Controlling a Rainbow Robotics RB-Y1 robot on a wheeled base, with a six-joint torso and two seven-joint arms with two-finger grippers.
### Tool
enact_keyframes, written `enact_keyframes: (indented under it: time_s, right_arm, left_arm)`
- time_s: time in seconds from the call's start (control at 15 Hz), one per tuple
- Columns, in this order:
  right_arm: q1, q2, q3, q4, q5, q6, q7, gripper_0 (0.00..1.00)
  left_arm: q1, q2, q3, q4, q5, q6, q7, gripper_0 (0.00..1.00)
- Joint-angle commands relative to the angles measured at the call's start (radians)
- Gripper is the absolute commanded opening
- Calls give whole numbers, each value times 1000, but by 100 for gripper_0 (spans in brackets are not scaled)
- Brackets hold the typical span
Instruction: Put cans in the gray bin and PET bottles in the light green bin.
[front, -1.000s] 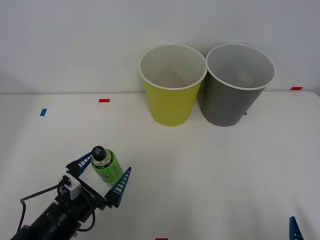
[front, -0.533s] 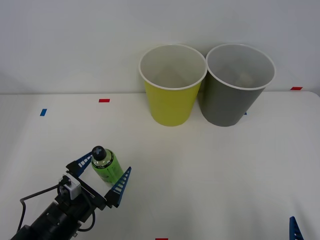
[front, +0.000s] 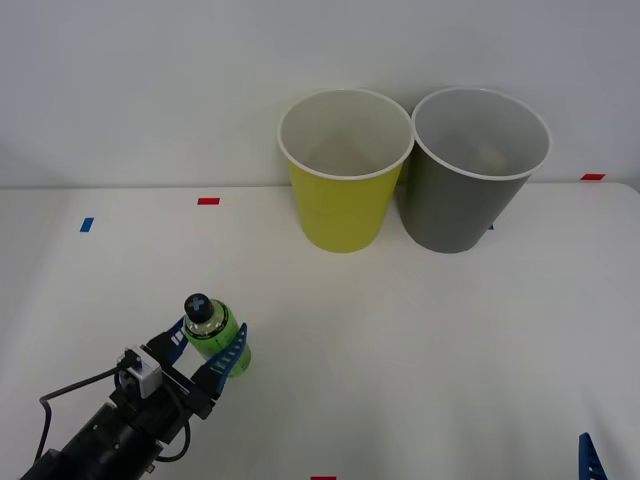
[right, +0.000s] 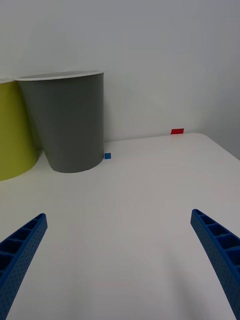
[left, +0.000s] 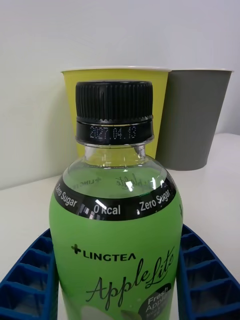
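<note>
Blue ribbed fingers (front: 234, 352) of the left gripper (front: 207, 346) are seen clamped on the PET bottle (front: 212, 330) at the lower left of the front view; in the left wrist view the bottle (left: 116, 235) stands upright, cap up, pressed between both pads. Its long axis is judged vertical, and the left arm is plainly the nearer one. Toward the upper centre of the frame, well apart from the bottle, the light green bin (front: 342, 205) is found, with the gray bin (front: 462, 208) just beside it on its right. Bare white table (front: 420, 340) lies between, so nothing is judged to block a carry. At the lower right corner the right gripper (right: 119, 250) is parked, fingers spread and holding nothing.
</note>
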Motion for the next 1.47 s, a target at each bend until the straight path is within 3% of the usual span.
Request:
enact_keyframes:
  time_s: [0.07, 0.4, 0.53, 0.93, 1.13, 1.47]
  right_arm:
    - [0, 0, 0, 0, 0, 0, 0, 100]
    - [0, 0, 0, 0, 0, 0, 0, 100]
    - [0, 0, 0, 0, 0, 0, 0, 100]
    - [0, 0, 0, 0, 0, 0, 0, 100]
    - [0, 0, 0, 0, 0, 0, 0, 100]
    - [0, 0, 0, 0, 0, 0, 0, 100]
  left_arm:
    - [0, -3, 0, -1, 4, -1, 0, 23]
    - [3, -8, 5, -1, 5, 12, 0, 22]
    - [26, -3, 63, -59, 2, 104, 0, 22]
    - [327, -8, 485, -510, -102, 630, 6, 21]
    - [362, -63, 612, -633, -105, 826, 4, 21]
    - [347, -200, 849, -865, -101, 1248, -12, 21]
